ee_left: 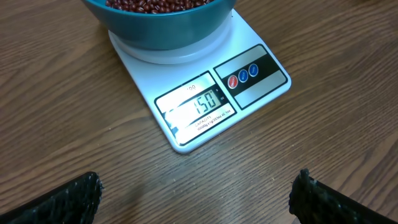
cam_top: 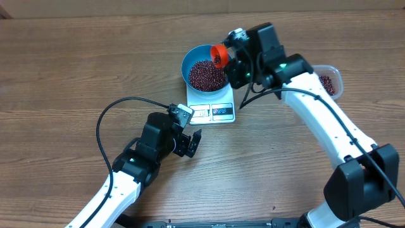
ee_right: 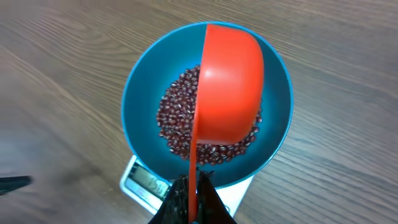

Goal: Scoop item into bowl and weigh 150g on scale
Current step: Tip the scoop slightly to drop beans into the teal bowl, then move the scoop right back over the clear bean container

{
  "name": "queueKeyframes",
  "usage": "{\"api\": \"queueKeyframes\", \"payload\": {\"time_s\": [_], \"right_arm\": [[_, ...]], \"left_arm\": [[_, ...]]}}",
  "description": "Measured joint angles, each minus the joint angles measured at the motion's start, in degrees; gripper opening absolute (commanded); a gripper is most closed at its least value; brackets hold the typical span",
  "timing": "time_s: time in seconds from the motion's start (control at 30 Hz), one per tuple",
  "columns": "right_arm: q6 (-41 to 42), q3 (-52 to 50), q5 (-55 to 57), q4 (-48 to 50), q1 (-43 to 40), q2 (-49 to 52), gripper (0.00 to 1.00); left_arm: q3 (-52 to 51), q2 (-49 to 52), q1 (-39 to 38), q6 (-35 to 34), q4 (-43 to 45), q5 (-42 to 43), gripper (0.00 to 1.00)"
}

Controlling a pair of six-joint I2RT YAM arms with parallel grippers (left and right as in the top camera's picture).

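Scene: Two black-and-white arms reach over a wood-grain table (cam_top: pixel 63 57), one from each side of a small scale.
Bowl: The blue bowl (cam_top: pixel 185 68) sits squarely on the scale's platform, towards the far middle of the table.
Beans: Dark red-brown beans (ee_right: pixel 177 118) lie in a loose heap across the bowl's bottom, well below its rim.
Scale: The white scale (ee_left: pixel 261 93) stands flat on the table with its front edge facing the left arm. Three round buttons sit on a dark panel beside the display.
Display: The display (ee_left: pixel 200 102) shows 150.
Scoop: An orange scoop (ee_right: pixel 230 87) hangs over the right half of the bowl, its cup tipped above the beans and its thin handle running back to the right gripper. A few beans are left in it.
Right gripper: The right gripper (ee_right: pixel 194 202) is clamped tight on the end of the scoop's handle, above the near right rim of the bowl.
Left gripper: The left gripper (ee_left: pixel 196 202) is spread to its widest and holds nothing. Its two black fingers (ee_left: pixel 68 199) stand far apart, low over bare wood, near the scale's front edge but not touching it.
Tub: A clear tub (cam_top: pixel 334 75) with more beans in it sits at the right, behind the right arm and partly hidden by it.
Cable: A black cable (cam_top: pixel 100 123) loops over the table beside the left arm.
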Motion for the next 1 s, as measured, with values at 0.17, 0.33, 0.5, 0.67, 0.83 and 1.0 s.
{"api": "queueKeyframes", "payload": {"time_s": [0.17, 0.33, 0.5, 0.67, 0.83, 1.0], "right_arm": [[2.2, 0.0, -9.9, -0.8, -6.5, -2.9, 0.04], [3.4, 0.1, -21.2, -4.0, -16.2, -8.4, 0.04], [3.7, 0.3, -28.3, -9.4, -28.1, -11.7, 0.04], [3.7, 0.3, -30.7, -14.2, -39.6, -12.0, 0.04], [3.6, 0.3, -26.0, -16.9, -47.0, -12.0, 0.04], [3.5, 0.3, -14.8, -19.8, -46.9, -11.8, 0.04]], "left_arm": [[0.0, 0.0, 0.0, 0.0, 0.0, 0.0, 1.00], [0.0, 0.0, 0.0, 0.0, 0.0, 0.0, 1.00], [0.0, 0.0, 0.0, 0.0, 0.0, 0.0, 1.00], [0.0, 0.0, 0.0, 0.0, 0.0, 0.0, 1.00], [0.0, 0.0, 0.0, 0.0, 0.0, 0.0, 1.00], [0.0, 0.0, 0.0, 0.0, 0.0, 0.0, 1.00]]}}
